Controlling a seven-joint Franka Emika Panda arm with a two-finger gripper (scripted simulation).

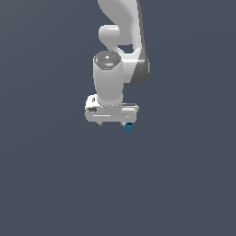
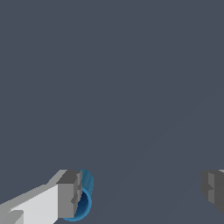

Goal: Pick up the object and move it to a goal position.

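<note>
You're lining up the grasp: your claw (image 2: 142,192) gapes wide, empty, the blue cylinder (image 2: 84,199) against one finger (image 2: 70,194); centre it, then close.

A plain, flat, dark slate-grey backdrop (image 1: 46,184) fills both views from edge to edge, evenly lit, showing only a faint lighter diagonal band across it in the wrist view.
</note>
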